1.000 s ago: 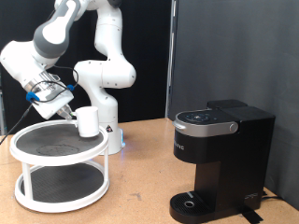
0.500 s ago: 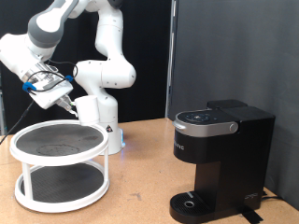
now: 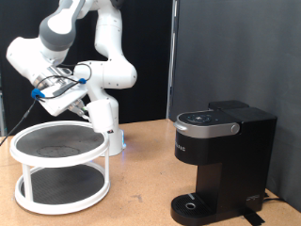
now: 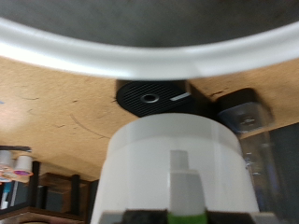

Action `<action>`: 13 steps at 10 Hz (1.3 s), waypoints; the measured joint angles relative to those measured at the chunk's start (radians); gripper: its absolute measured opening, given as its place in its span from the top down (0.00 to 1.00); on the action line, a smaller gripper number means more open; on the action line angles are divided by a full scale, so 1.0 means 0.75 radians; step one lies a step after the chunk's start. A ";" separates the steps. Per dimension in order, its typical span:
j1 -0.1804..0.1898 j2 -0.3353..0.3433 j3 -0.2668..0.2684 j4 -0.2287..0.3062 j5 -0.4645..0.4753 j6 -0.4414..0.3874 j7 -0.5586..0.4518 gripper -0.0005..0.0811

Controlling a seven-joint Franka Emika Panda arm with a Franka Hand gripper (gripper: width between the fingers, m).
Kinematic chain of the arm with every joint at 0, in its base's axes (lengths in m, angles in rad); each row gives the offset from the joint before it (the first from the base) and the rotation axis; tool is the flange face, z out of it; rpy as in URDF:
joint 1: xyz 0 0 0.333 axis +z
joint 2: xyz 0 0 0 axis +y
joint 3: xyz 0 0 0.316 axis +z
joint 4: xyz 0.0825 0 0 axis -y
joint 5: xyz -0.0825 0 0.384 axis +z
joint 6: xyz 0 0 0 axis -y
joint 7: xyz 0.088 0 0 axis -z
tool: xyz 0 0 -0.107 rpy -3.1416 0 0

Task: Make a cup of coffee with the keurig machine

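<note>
Exterior view, cup: the plain white cylindrical ceramic cup (image 3: 98,116) hangs in the air, tilted, above the two-tier round white stand with dark shelves (image 3: 28,193) that sits toward the table's left edge in this view.
Wrist view, cup: the white body of the cup (image 4: 177,168) fills the lower middle of the picture, with the machine's dark round drip base beyond it.
Gripper: the two-finger gripper (image 3: 71,98) is closed on the cup and carries it clear of the stand's top shelf.
Keurig machine: the black boxy keurig machine (image 3: 221,160) with a silver-grey top panel stands near the table's right edge, well apart from the cup; its lid looks closed and its round drip base is bare.
Progress, as a judgement: the cup is off the stand and in the air, but not yet under the spout; pod loading, closing and brewing show no sign of being done.
Writing: small white lettering on the machine's front face is too small to read; no other label is legible.
</note>
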 joint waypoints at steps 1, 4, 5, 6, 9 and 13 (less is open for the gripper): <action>0.031 0.006 0.047 0.000 0.054 0.061 0.029 0.98; 0.133 0.032 0.154 0.004 0.198 0.195 0.038 0.98; 0.165 0.044 0.186 0.009 0.235 0.231 0.038 0.98; 0.194 0.061 0.219 0.014 0.268 0.265 0.038 0.98; 0.276 0.130 0.297 0.044 0.348 0.356 0.025 0.98; 0.275 0.139 0.297 0.027 0.316 0.339 0.043 0.98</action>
